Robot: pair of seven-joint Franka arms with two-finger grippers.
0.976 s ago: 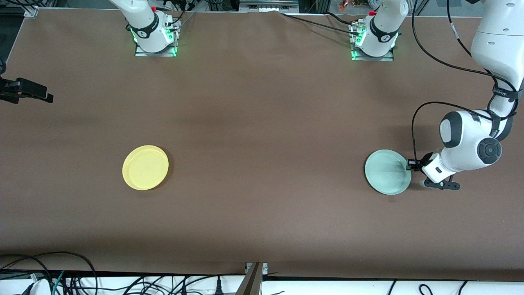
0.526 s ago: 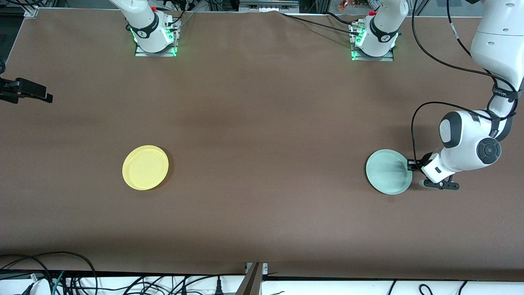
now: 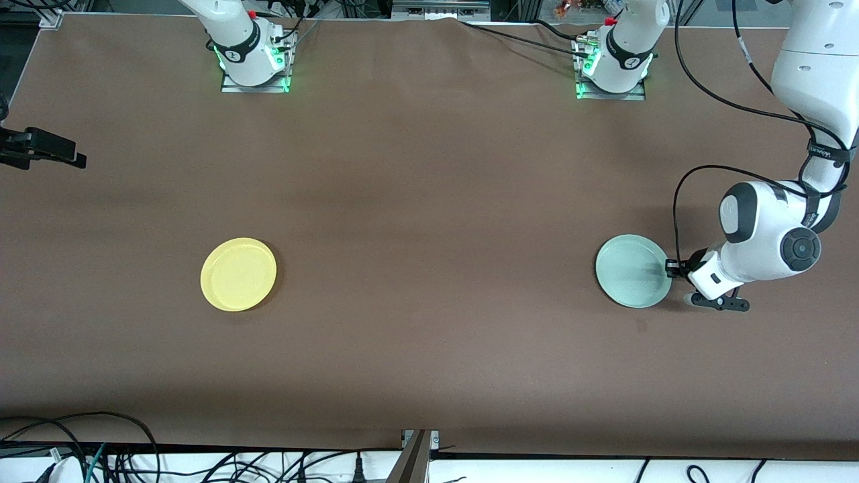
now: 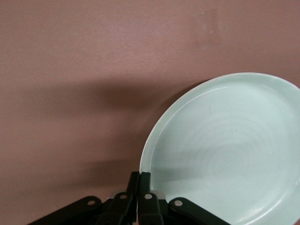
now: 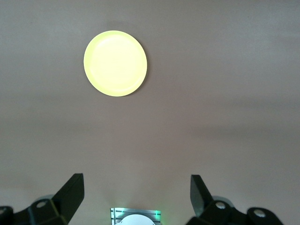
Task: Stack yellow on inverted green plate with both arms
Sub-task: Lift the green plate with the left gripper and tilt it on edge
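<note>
The pale green plate (image 3: 633,271) is toward the left arm's end of the table, with its hollow side showing in the left wrist view (image 4: 229,154). My left gripper (image 3: 670,268) is shut on its rim (image 4: 140,174) at the edge toward the left arm's end. It holds the plate tilted, with that edge raised and a shadow beneath. The yellow plate (image 3: 238,274) lies flat, rim up, toward the right arm's end, and it also shows in the right wrist view (image 5: 115,63). My right gripper (image 5: 136,180) is open and empty, high over the table near its base.
The two arm bases (image 3: 254,57) (image 3: 612,64) stand along the table edge farthest from the front camera. My right gripper (image 3: 43,149) juts in at the right arm's end. Cables (image 3: 80,449) hang along the edge nearest the front camera.
My left gripper has lifted and shifted the green plate slightly away from the front camera. The yellow plate and the right arm have not moved.
</note>
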